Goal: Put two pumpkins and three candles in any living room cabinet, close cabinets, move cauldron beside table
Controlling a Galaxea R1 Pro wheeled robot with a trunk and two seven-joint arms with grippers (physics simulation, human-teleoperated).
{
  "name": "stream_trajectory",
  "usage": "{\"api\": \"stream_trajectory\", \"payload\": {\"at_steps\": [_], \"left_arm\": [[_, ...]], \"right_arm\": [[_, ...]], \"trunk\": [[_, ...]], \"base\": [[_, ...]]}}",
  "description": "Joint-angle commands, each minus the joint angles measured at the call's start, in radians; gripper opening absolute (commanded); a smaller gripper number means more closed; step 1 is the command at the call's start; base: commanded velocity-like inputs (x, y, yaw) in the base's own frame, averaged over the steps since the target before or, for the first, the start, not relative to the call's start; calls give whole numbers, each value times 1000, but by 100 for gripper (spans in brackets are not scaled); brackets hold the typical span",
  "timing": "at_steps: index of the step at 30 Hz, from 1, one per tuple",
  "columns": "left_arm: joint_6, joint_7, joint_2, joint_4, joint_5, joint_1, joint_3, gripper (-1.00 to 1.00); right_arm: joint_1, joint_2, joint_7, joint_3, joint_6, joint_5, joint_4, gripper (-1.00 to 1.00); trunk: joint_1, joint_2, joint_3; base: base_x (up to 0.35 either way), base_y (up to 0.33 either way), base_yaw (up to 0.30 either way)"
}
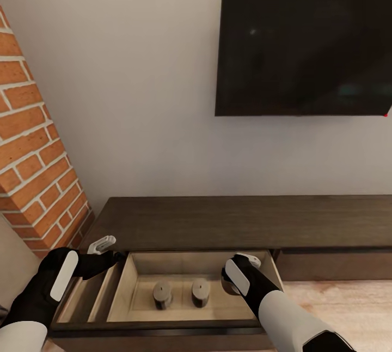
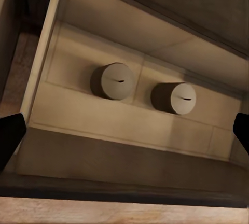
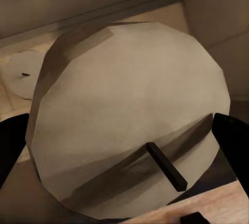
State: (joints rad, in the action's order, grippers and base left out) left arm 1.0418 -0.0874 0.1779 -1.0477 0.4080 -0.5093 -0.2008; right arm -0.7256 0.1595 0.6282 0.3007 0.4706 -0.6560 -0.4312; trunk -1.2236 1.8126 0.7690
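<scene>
While I watch the head view, the dark wooden cabinet (image 1: 228, 221) has its pale drawer out at lower centre, two squat candles (image 1: 162, 293) standing inside. My left gripper (image 2: 124, 133) hangs spread and empty; my right gripper (image 3: 122, 143) clasps a third candle (image 3: 129, 115), faceted, matte beige.

1. The long, low dark-brown wooden cabinet (image 1: 239, 221) runs off the head view's right edge, so its far end is cut away.
2. The flat black wall-mounted screen (image 1: 305, 47) is clipped at the right edge too.
3. The right gripper (image 1: 231, 281) hides behind its own black wrist; how its jaws stand cannot be told there.
4. In the right wrist view, the pale grey-beige cylindrical candle (image 3: 129, 120) sits so close that its lower edge is only just inside the picture.
5. The left gripper (image 1: 111, 251) has its fingertips spread wide apart.
</scene>
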Motion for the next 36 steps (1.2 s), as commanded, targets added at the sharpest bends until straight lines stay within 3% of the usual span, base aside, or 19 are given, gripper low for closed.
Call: {"api": "stream_trajectory", "payload": {"at_steps": [1,7,15,36], "left_arm": [[0,0,0,0,0,0,0,100],[1,0,0,0,0,0,0,100],[1,0,0,0,0,0,-1,100],[1,0,0,0,0,0,-1,100]], "right_arm": [[0,0,-1,0,0,-1,0,-100],[-2,-2,-1,1,7,-1,9,-100],[-39,-5,-1,1,17,-1,103,-100],[-41,-3,-2,2,10,2,111,-100]], "trunk": [[0,0,0],[0,0,0],[-31,56,25],[-111,203,91]], "base": [[115,0,0],[29,0,0],[1,0,0],[0,0,0]]}}
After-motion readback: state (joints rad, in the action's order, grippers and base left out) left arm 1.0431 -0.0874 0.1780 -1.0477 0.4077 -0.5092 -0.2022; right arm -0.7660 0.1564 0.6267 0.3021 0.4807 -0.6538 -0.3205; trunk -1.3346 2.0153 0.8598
